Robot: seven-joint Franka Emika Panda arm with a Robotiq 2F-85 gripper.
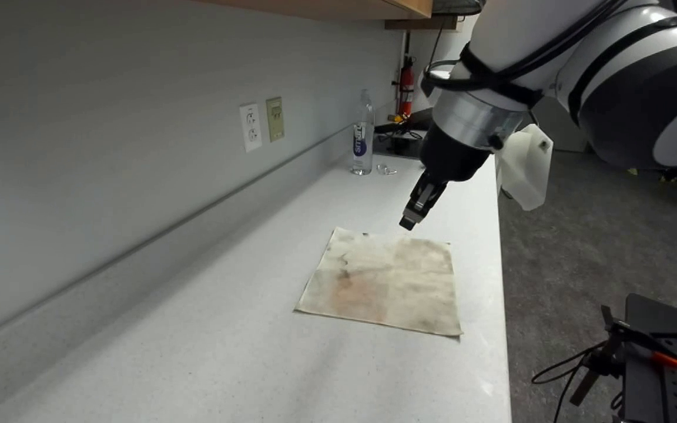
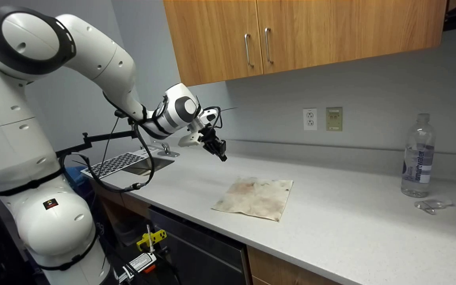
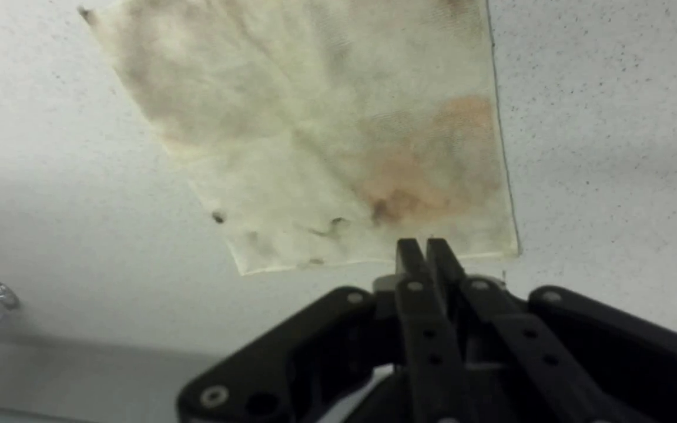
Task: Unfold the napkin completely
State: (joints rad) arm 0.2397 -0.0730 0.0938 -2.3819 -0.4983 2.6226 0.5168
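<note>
Beige napkin [image 1: 382,285]: in an exterior view, flat on the white countertop [image 1: 209,364], lower than the gripper [image 1: 408,222]; how squarely beneath it, can't tell. All four corners show.
Gripper: up in the air, clear of the cloth, nothing hanging from it.
Water bottle [image 1: 362,144]: stands beyond the gripper, well apart, no obstacle as I read it.
Napkin thickness: in an exterior view, napkin [image 2: 253,198] below the gripper [image 2: 223,158], visible gap between. Edges look very thin, so expect light, limp, nothing to push against.
Countertop drag: surface looks smooth, so a pull would probably shift the whole sheet.
Blotched face: in the wrist view, napkin [image 3: 338,147] spreads out past the gripper, top cut off by the frame. Creases look soft; should flatten with little force.
Fingertips [image 3: 410,257]: all but together, thin slit between, nothing pinched.
Near edge: passes behind the fingertips in this view. If a hold is needed, I'd take a corner or this edge, shallow bite, low to the countertop. Mid-cloth pinch would likely bunch it.
Unfold: looks fully spread, going by corners; can't rule out a doubled layer.
</note>
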